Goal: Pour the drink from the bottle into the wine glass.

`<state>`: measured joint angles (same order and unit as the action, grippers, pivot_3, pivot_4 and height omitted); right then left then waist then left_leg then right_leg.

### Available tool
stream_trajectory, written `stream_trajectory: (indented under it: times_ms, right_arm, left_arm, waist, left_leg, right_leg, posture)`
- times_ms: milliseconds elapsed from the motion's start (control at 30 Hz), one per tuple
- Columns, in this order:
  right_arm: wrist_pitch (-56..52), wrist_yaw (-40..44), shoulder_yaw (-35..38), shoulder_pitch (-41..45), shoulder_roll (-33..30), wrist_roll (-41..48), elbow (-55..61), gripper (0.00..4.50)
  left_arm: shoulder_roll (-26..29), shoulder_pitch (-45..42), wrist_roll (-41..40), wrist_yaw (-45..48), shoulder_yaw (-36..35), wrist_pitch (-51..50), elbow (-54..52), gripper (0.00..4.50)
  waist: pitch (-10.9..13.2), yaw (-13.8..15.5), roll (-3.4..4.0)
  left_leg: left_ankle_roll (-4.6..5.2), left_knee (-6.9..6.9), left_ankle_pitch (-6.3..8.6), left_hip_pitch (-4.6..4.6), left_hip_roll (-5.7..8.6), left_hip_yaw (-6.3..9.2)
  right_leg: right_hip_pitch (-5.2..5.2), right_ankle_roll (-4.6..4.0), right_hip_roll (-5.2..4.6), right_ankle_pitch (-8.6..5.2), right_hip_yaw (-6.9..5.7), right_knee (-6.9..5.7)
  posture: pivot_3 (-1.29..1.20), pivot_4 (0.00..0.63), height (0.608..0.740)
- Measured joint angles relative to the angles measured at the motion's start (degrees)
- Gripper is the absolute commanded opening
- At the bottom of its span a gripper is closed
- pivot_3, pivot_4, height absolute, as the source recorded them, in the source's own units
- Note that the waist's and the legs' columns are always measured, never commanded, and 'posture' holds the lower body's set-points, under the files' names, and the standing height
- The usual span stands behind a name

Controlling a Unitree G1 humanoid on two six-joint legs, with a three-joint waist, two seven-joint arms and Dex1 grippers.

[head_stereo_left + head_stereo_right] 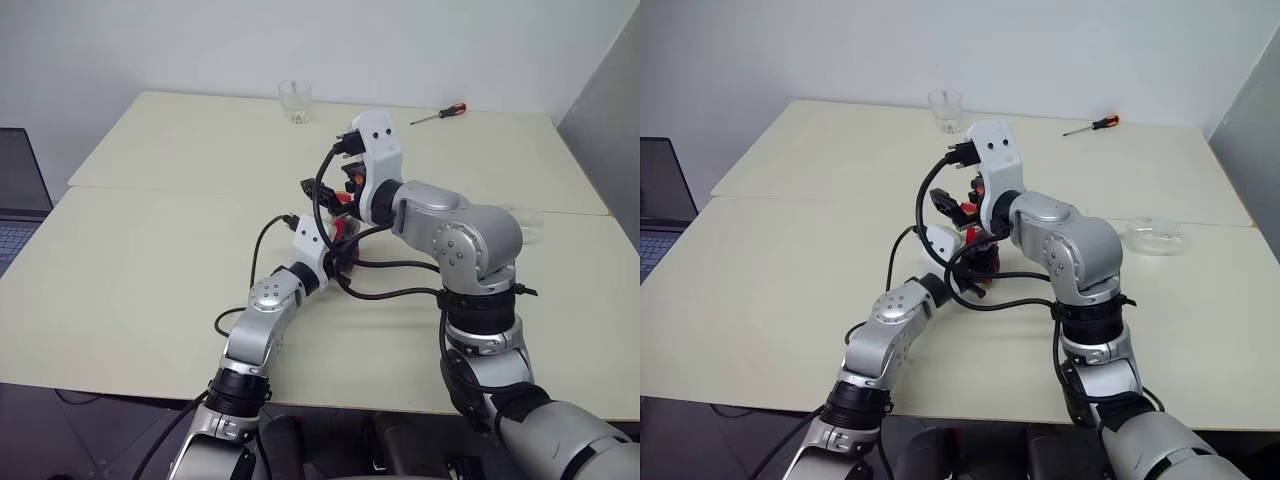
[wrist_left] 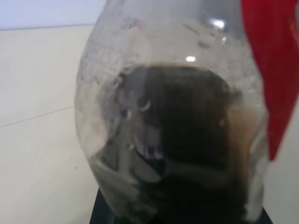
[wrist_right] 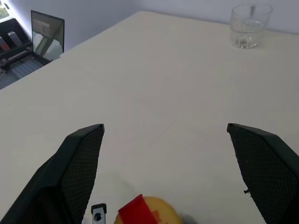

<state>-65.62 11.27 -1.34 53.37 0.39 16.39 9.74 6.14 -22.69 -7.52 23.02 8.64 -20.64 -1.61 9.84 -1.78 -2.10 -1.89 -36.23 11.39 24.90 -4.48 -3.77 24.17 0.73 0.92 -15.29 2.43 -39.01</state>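
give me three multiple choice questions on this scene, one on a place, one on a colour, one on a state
1. Where is the screwdriver?
A. far side of the table
B. in the tumbler
C. on the laptop

2. What colour is the bottle's cap?
A. blue
B. yellow-orange
C. black

3. How does the right pincer stand?
A. shut on the cap
B. open above the cap
C. holding the tumbler

Answers:
1 A, it lies near the far edge, right of the tumbler.
2 B, the right wrist view shows it.
3 B, its fingers stand wide apart with the cap below them, while the left pincer is shut on the bottle.

Lab: bare tables (image 1: 150, 260), screwdriver (image 1: 438, 114), laptop (image 1: 20, 195)
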Motion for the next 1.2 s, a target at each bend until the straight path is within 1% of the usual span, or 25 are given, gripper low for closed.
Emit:
stream_trajectory:
  times_ms: [133, 367, 633, 867, 1200]
  right_arm:
    - [4.6, 0.0, 0.1, -0.3, -0.7, -0.1, -2.8, 4.5]
    - [8.0, 0.1, 0.0, -2.3, -1.9, 0.2, -3.7, 4.5]
    - [8.0, -0.1, 0.1, -2.6, -1.7, 0.6, -3.8, 4.5]
    - [5.9, -0.2, 0.0, 0.4, -0.8, 1.4, -2.3, 4.5]
    - [4.8, -0.3, -2.5, -0.4, 0.2, 1.2, -2.2, 4.5]
  left_arm:
    - [0.0, 0.0, 0.0, -0.1, 0.0, 0.0, 0.0, 0.85]
    - [0.1, 0.3, 0.0, -0.9, 0.1, -0.1, 0.0, 0.85]
    - [0.3, 0.7, 0.0, -1.1, 0.2, -0.2, -0.1, 0.85]
    - [0.2, 0.7, 0.0, -1.2, 0.0, -0.2, -0.8, 0.85]
    - [0.3, 0.7, 0.0, -1.2, 0.0, -0.2, -0.8, 0.85]
  waist:
    - [0.0, 0.0, 0.0]
    - [0.0, -0.1, 0.0]
    - [0.0, -0.1, 0.0]
    - [0.0, 0.0, 0.0]
    - [0.0, 0.0, 0.0]
  left_leg:
    - [0.0, 0.01, 0.0, 0.0, 0.0, -0.01]
    - [0.0, 0.05, 0.0, 0.0, -0.01, 0.0]
    - [0.0, 0.06, 0.0, 0.0, -0.01, 0.0]
    - [0.0, 0.09, 0.0, 0.0, -0.02, 0.01]
    - [0.0, 0.09, 0.0, 0.0, -0.01, 0.01]
  right_leg:
    - [0.0, 0.0, 0.01, 0.0, -0.01, 0.0]
    - [0.01, 0.0, 0.01, 0.0, 0.0, 0.0]
    - [0.01, 0.0, 0.01, 0.0, 0.0, 0.0]
    - [0.03, 0.0, 0.02, 0.0, -0.01, 0.01]
    - [0.02, 0.0, 0.01, 0.0, -0.01, 0.01]
  posture:
    - [0.0, 0.15, 0.74]
    - [0.0, 0.15, 0.74]
    - [0.0, 0.15, 0.74]
    - [0.0, 0.15, 0.74]
    - [0.0, 0.15, 0.74]
